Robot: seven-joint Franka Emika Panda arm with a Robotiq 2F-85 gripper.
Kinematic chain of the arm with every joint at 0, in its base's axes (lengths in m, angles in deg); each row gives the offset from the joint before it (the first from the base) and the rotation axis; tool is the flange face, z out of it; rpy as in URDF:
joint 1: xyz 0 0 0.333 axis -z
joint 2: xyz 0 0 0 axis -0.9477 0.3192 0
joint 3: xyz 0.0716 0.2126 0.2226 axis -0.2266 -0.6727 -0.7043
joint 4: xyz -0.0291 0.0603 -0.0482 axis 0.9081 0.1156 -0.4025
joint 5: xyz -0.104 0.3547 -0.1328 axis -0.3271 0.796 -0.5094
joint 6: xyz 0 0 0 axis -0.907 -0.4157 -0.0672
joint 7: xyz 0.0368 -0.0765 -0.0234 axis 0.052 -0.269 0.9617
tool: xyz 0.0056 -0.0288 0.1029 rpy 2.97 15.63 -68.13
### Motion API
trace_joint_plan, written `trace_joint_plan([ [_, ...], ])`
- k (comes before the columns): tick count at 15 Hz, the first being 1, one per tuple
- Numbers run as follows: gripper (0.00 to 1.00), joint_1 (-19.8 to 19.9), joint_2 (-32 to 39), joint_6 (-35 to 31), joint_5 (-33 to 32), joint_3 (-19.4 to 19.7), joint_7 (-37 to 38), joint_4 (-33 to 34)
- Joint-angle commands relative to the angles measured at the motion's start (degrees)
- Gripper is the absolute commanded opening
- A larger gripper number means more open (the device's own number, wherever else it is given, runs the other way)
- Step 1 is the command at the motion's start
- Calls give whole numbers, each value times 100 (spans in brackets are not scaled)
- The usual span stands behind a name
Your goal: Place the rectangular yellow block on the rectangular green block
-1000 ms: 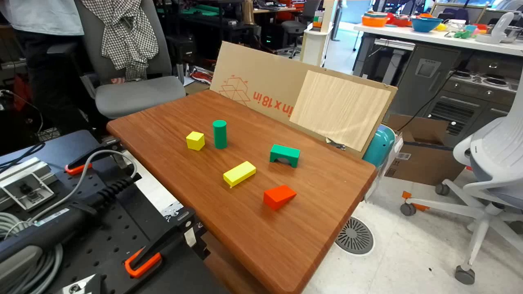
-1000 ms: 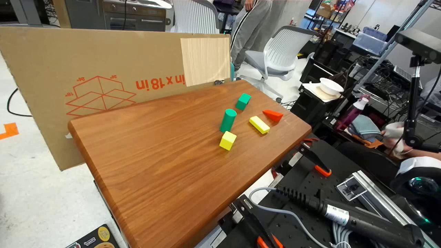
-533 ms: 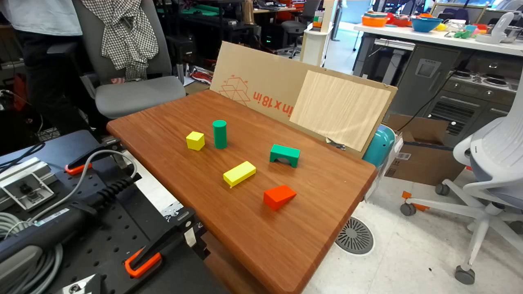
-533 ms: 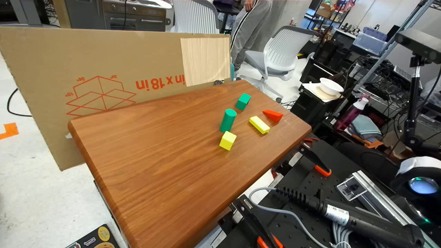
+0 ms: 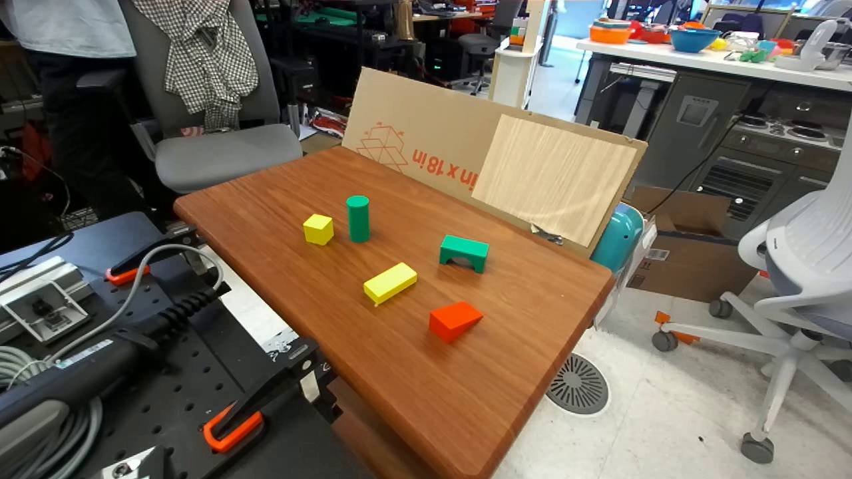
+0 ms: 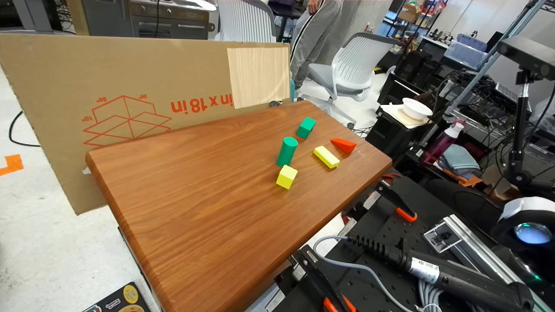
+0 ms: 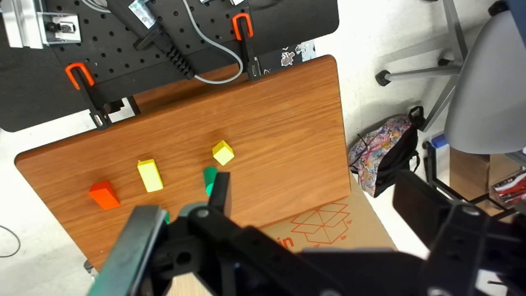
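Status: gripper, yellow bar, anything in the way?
Gripper open, holding nothing. Rectangular yellow block on table, not yet on rectangular green block. Red wedge nearby, apart; probably not blocking.

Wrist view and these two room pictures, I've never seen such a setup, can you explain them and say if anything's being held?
The black gripper in the wrist view is a robot arm's claw; that picture comes from a camera on the arm's wrist, looking down. Both exterior views come from cameras outside the robot, in different places, and don't show the gripper. On the brown table are a rectangular yellow block, an arched green block, a red wedge, a yellow cube and, standing upright, a green cylinder. Nothing is held: the jaws are wide apart with nothing between them.
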Motion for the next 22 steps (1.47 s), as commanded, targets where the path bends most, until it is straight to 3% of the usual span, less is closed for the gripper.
trace_joint_plan([
  [1, 100, 145, 295, -390, 61, -137, 3, -50],
  [5, 100, 271, 1012, -857, -11, -85, -20, -230],
  [9, 100, 442, 2219, -1386, -283, -42, -122, -288],
  [15, 100, 584, 4199, -1927, -576, 295, -467, 66],
  [22, 100, 686, 5910, -2750, -912, 707, -609, 559],
])
